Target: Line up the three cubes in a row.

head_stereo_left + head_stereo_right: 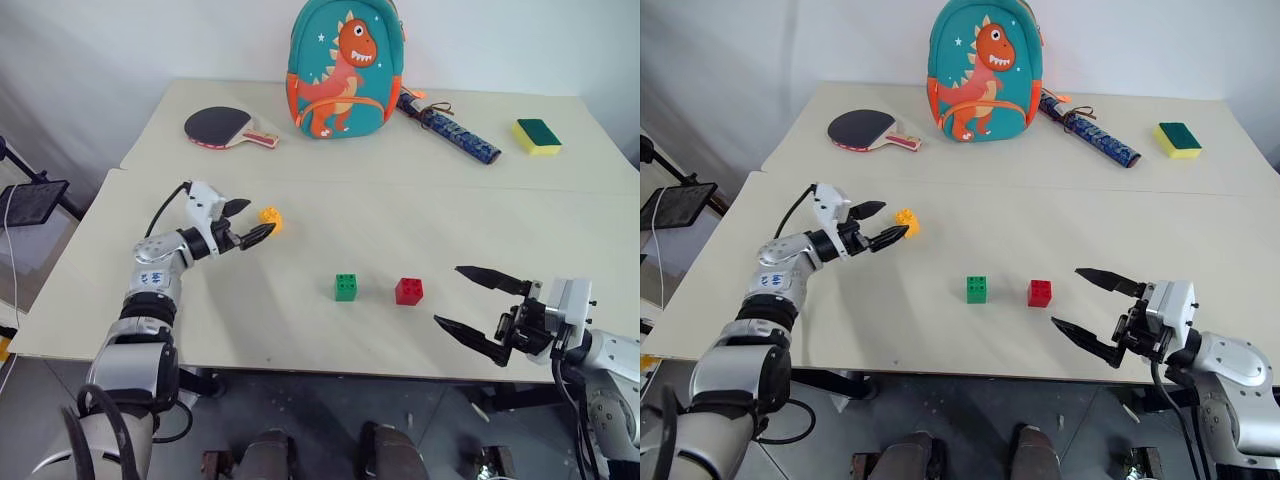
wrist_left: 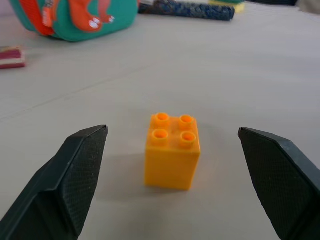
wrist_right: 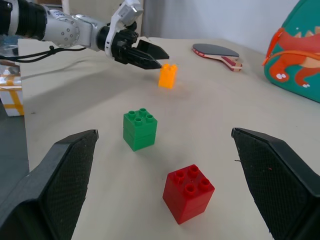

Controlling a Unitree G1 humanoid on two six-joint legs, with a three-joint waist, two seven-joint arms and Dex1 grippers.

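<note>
The left gripper [image 1: 246,222] hangs with fingers spread just short of the small orange-yellow studded plastic brick [image 1: 270,217], which sits apart, up-left of the others. The green studded brick [image 1: 346,287] and red studded brick [image 1: 408,291] already stand side by side mid-table, so only the orange-yellow one seems left to bring in. The right gripper [image 1: 466,301] waits near the red brick, fingers wide apart and empty.

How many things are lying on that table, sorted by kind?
Toy bricks: 3 (orange-yellow brick, green brick, red brick)
Dinosaur backpack: 1
Table tennis paddle: 1
Sponge: 1
Folded umbrella: 1
Total: 7
</note>
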